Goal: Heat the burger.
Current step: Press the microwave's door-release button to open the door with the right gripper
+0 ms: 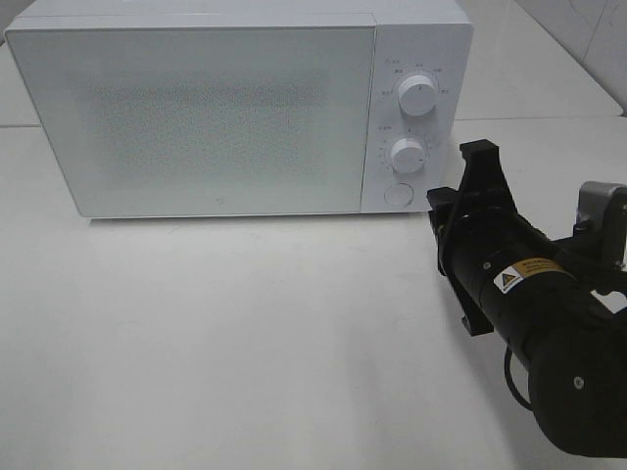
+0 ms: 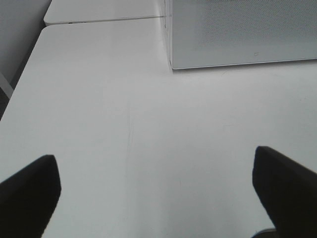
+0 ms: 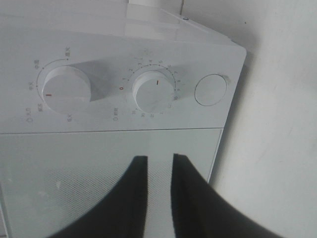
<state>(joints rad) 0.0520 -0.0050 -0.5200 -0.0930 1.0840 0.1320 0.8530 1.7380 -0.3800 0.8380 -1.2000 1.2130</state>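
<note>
We see no burger; presumably it sits behind the microwave's (image 1: 196, 108) closed door. Our right tool (image 3: 159, 163), nearly pressed together, faces the timer knob (image 3: 152, 93); left tool (image 2: 153, 193) spread, idle.

The right arm (image 1: 549, 323) is seen reaching in from the right of the high view, its black wrist held roughly level and its gripper (image 1: 487, 149) pointed away from the camera. In the right wrist view, the two dark fingers (image 3: 190, 198) are shown drawn nearly together, only a thin gap left between them, nothing held. The left gripper (image 2: 158, 183) is shown spread wide, one black fingertip (image 2: 29, 191) at each edge, nothing between.
</note>
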